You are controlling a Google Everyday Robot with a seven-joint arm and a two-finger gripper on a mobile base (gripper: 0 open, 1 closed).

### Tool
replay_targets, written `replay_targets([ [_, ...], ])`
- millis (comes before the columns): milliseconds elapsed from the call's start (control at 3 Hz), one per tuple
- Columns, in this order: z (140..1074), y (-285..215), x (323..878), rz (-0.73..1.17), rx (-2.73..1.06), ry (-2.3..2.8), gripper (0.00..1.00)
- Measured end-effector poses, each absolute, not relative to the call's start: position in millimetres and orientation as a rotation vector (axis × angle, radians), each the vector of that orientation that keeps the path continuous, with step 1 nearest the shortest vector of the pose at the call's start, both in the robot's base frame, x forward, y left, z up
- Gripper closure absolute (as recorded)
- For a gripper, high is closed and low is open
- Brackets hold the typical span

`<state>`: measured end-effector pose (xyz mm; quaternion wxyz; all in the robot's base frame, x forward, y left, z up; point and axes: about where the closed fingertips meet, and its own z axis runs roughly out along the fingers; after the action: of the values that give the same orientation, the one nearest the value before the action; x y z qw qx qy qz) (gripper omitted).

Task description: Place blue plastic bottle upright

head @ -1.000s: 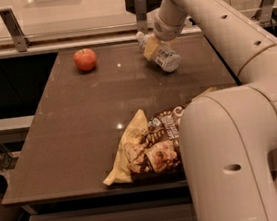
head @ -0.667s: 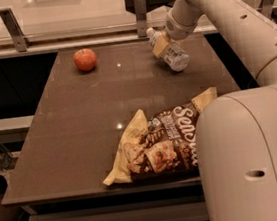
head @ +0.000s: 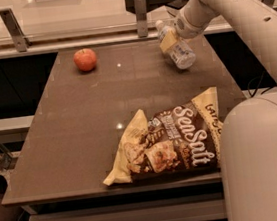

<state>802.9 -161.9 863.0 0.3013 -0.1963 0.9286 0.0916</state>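
The blue plastic bottle [head: 180,53] is a small clear ribbed bottle with a white cap, at the far right of the table. It is tilted, cap up and to the left, base down and to the right. My gripper [head: 169,40] reaches in from the upper right and is shut on the bottle's upper half, with a yellowish finger [head: 167,42] across it. The bottle's base is at or just above the tabletop; I cannot tell if it touches.
A red apple [head: 85,59] sits at the far left of the brown table [head: 81,139]. A sea salt chip bag [head: 170,141] lies near the front edge. A metal rail with posts [head: 140,12] runs behind the table. My arm's large white body [head: 263,162] fills the lower right.
The gripper and the bottle have moved a little to the right, and the bottle is tilted more upright than before. The apple and chip bag have not moved.
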Motion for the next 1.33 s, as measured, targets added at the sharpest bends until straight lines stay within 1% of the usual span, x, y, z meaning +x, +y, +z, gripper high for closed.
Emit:
replay_targets([
  [667, 891, -193, 812, 0.248, -0.423, 2.310, 1.00],
  [1333, 914, -224, 809, 0.240, -0.358, 2.200, 1.00],
])
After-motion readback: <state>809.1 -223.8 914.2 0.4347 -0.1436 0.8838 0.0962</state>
